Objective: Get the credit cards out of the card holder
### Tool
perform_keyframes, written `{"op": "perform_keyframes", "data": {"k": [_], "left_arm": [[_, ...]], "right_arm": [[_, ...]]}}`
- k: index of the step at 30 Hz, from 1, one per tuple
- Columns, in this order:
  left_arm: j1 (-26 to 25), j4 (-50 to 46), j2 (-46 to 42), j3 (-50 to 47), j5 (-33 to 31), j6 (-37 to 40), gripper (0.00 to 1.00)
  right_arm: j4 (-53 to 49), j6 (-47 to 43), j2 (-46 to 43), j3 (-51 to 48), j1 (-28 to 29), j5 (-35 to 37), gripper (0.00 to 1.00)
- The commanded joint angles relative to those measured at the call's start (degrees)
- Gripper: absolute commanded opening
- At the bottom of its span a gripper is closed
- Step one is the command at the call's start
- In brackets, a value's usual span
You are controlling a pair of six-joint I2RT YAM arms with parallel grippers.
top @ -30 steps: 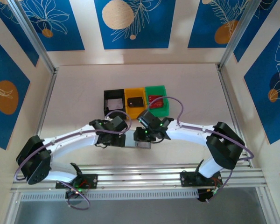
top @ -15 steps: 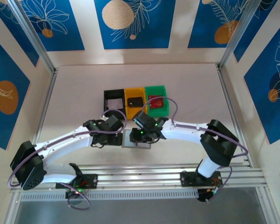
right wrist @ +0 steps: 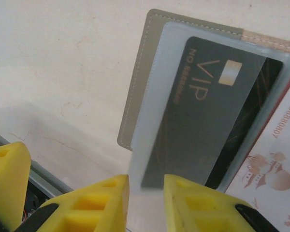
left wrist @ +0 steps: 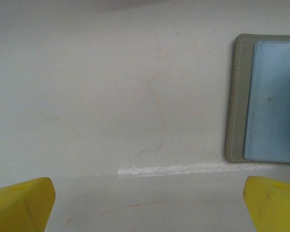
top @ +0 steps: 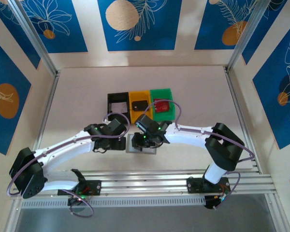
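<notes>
The grey card holder (top: 135,144) lies open on the table near the front edge. In the left wrist view its pale blue panel (left wrist: 273,96) sits at the right. In the right wrist view a black VIP card (right wrist: 217,111) lies under a translucent panel (right wrist: 152,111) of the card holder (right wrist: 140,72), with a white red-edged card (right wrist: 275,174) beside it. My right gripper (right wrist: 146,193) hovers at the holder's near edge (top: 146,140). Its jaws stand a narrow gap apart with the panel's edge in the gap. My left gripper (left wrist: 145,208) stands wide open over bare table just left of the holder (top: 111,142).
Three bins stand behind the holder: black (top: 111,110), yellow (top: 134,112) with a dark card (top: 140,104), green (top: 169,114) with a red card (top: 160,103). A metal rail (top: 150,181) runs along the table's front edge, close to the right fingers (right wrist: 43,174).
Both grippers have shifted a little to the left. The left arm's elbow swung further left. The holder has stayed in place.
</notes>
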Motion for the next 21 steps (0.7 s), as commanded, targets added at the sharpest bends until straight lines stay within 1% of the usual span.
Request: {"op": "perform_keyframes", "data": {"k": [1,10,21], "left_arm": [[0.7,-2.1,-0.9,-0.2,-0.9,0.0,1.0],[0.9,-0.6,0.8,-0.1,1.1,0.2,1.0],[0.8,3.7,8.5,1.3,7.1,-0.2,1.0]], "right_arm": [[-1.8,-1.1,1.1,1.9,0.7,-1.6,0.27],[-2.7,-2.4,-1.5,0.8,-0.5,-0.9,0.27],[2.2,-3.2,-6.2,-6.3,-5.6,-5.6,0.27]]}}
